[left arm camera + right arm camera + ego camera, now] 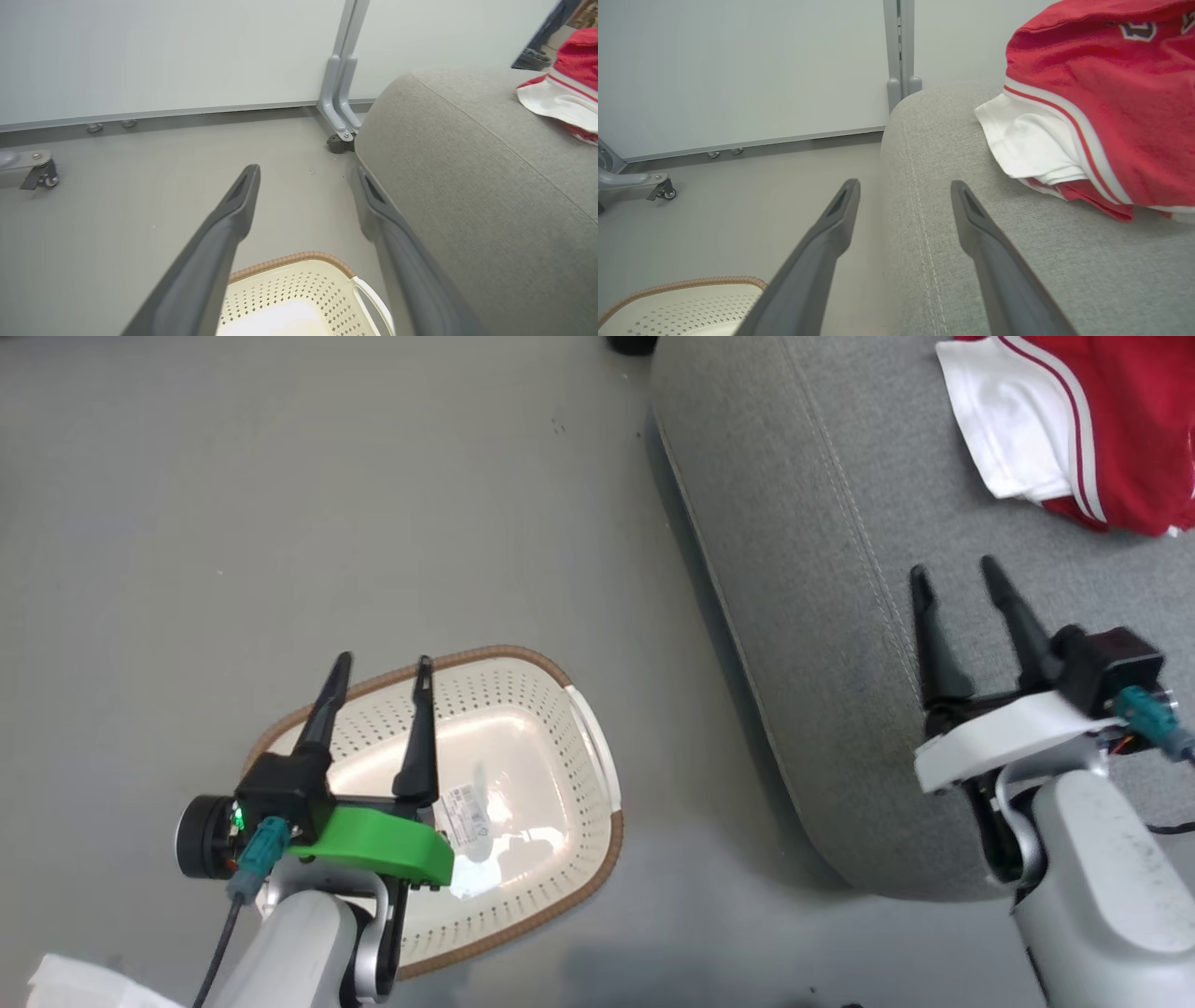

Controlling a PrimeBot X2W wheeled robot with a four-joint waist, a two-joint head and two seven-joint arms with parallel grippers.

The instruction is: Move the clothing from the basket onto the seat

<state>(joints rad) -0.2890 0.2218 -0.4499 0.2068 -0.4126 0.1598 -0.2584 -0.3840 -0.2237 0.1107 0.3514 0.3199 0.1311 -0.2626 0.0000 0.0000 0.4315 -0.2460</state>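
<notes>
One grey floor (280, 476) stretches wide left of one grey seat (840, 616), whose rounded edge runs near one cream basket (597, 840). One heap of red and white clothing (1120, 439) lies on the seat. The left gripper (385, 661) hangs over the basket and the right gripper (954, 569) over the seat, both with fingers spread, holding nothing.

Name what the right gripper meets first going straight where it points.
Probably the seat, near its stitched edge; height is unclear, so the right gripper might skim over it toward the grey post. The clothing lies off to the side.
</notes>
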